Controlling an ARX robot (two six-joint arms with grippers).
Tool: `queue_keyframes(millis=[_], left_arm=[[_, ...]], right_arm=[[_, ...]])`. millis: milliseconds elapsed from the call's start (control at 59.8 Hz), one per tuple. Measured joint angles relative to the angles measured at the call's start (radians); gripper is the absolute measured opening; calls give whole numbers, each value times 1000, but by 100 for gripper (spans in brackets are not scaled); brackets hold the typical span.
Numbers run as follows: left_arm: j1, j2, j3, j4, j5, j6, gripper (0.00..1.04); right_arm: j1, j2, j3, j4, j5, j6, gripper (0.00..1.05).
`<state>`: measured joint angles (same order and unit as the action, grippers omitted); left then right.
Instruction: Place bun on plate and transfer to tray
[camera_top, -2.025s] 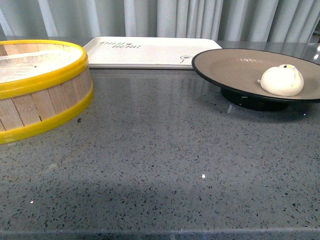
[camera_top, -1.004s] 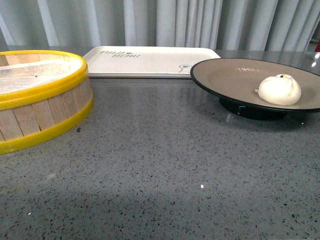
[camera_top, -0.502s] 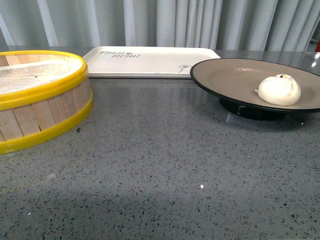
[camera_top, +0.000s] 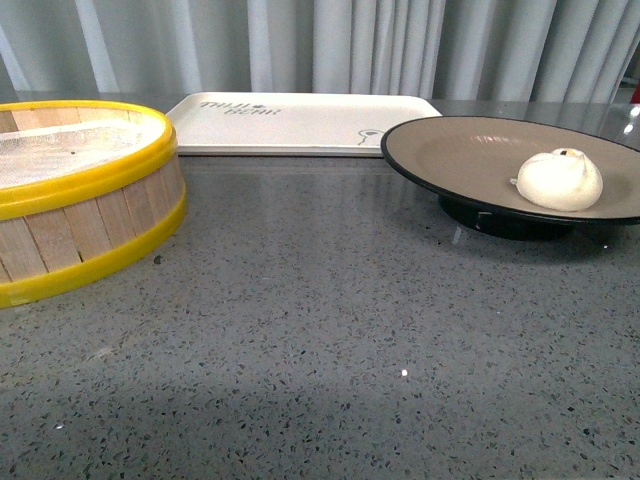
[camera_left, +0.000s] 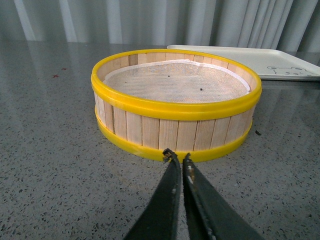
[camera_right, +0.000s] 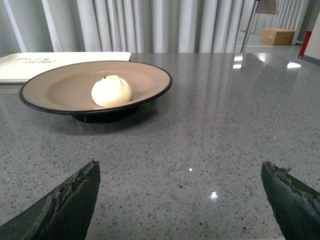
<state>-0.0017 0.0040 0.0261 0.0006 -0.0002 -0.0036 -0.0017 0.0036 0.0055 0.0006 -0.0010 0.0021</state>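
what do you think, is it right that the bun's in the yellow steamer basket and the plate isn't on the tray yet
No: the bun lies on the plate, not in the steamer basket, as the right wrist view shows. The plate is indeed not on the tray yet.

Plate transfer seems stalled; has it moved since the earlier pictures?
No. The plate overlaps the tray's near corner exactly as before.
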Motion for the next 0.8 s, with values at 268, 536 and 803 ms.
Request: queue_keyframes(millis=[268, 536, 803], left_arm=[[0, 0, 0, 0, 0, 0, 67], [0, 0, 0, 0, 0, 1, 98], [0, 0, 0, 0, 0, 1, 98]], right_arm=[[25, 21, 1, 25, 93, -37, 96], [-342, 727, 302, 529, 16, 3, 96], [-404, 1241, 550, 502, -240, 544, 96]])
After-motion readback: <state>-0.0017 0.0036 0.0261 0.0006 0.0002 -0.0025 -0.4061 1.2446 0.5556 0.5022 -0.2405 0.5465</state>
